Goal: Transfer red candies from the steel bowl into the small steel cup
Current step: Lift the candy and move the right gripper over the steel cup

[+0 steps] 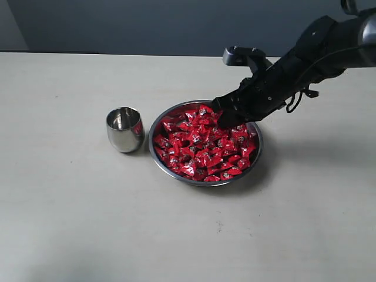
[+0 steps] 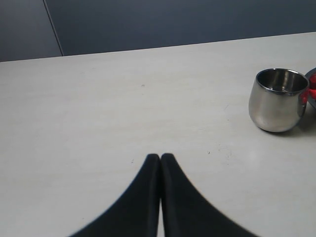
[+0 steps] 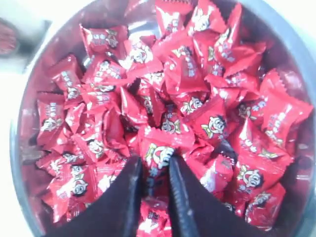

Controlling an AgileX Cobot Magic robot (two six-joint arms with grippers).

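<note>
GRASP with right gripper point(image 3: 155, 165) | narrow, pinching one red candy point(image 3: 158, 152) inside steel bowl point(image 1: 205, 184) | confirm firm pinch, lift straight above bowl

A pale cream table point(image 1: 82, 223) with a dull, smooth top fills most of the exterior view and runs back to a straight far edge. Behind that edge stands a dark blue-grey wall point(image 1: 147, 26), with a lighter grey strip point(image 1: 10, 26) at its left end. A few tiny dark specks point(image 1: 220, 224) dot the table toward its near edge.
</note>
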